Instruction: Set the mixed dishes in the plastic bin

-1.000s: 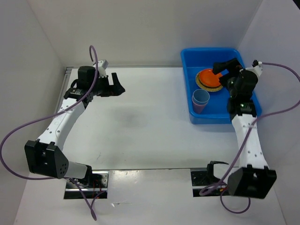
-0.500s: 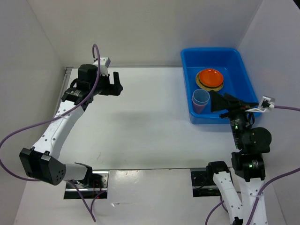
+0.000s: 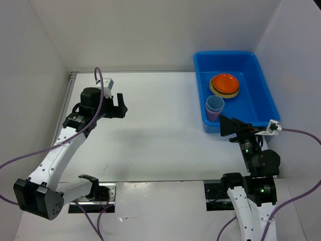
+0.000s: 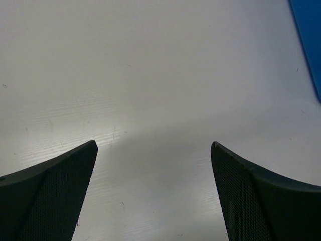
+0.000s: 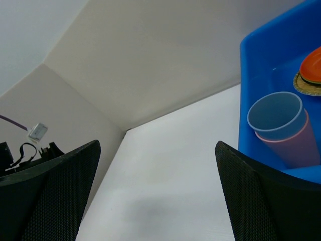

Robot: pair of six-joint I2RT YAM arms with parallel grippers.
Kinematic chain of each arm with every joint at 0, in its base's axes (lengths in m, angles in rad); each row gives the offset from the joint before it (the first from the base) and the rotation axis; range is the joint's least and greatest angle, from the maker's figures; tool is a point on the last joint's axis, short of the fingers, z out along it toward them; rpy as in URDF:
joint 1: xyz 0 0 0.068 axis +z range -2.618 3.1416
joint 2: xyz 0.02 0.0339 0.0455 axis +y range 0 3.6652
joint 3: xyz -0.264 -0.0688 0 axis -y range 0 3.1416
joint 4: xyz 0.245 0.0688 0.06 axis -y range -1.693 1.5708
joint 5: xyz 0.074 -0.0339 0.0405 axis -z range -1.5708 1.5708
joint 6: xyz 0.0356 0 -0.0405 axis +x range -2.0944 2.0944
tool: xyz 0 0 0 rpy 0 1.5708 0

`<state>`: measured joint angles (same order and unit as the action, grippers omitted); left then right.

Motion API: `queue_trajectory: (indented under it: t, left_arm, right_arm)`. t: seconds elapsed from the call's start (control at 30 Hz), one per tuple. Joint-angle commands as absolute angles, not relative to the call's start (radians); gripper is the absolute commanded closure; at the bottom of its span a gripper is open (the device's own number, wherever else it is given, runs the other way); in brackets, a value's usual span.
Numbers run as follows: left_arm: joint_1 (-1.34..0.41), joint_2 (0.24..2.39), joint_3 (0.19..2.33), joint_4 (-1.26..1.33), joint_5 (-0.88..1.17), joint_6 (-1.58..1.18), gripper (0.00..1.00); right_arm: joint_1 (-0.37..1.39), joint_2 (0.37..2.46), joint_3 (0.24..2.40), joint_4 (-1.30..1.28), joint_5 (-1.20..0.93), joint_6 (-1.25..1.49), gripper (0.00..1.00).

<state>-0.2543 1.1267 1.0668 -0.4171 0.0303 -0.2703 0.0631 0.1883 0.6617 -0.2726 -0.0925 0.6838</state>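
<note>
The blue plastic bin (image 3: 226,53) stands at the back right of the table. Inside it an orange plate (image 3: 224,81) lies on a tan woven plate (image 3: 221,93), and a blue cup (image 3: 215,103) sits nested in a pink cup (image 3: 212,116). My right gripper (image 3: 223,127) hangs open and empty just in front of the bin's near left corner. Its wrist view shows the blue cup (image 5: 275,115), pink cup (image 5: 296,145), orange plate (image 5: 312,65) and bin wall (image 5: 261,50). My left gripper (image 3: 123,104) is open and empty over bare table at the left.
White walls close in the table at the back and both sides. The left wrist view shows bare white table between the fingers (image 4: 50,201) and a strip of the bin (image 4: 308,45) at the right edge. Purple cables trail from both arms.
My right arm has drawn back out of the bin toward the near edge, its gripper now in front of the bin. The left gripper has moved nearer and slightly lower. Both stayed open.
</note>
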Motion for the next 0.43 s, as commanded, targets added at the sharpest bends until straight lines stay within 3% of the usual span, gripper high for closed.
queue_trajectory:
  t: [0.0, 0.4]
  left_arm:
    - [-0.258, 1.054, 1.045, -0.347, 0.035, -0.308, 0.00]
    - [-0.258, 1.011, 1.019, -0.348, 0.012, -0.308, 0.00]
  right_arm:
    - [0.071, 0.158, 0.650, -0.278, -0.112, 0.703, 0.01]
    - [0.071, 0.179, 0.672, -0.290, -0.114, 0.692, 0.01]
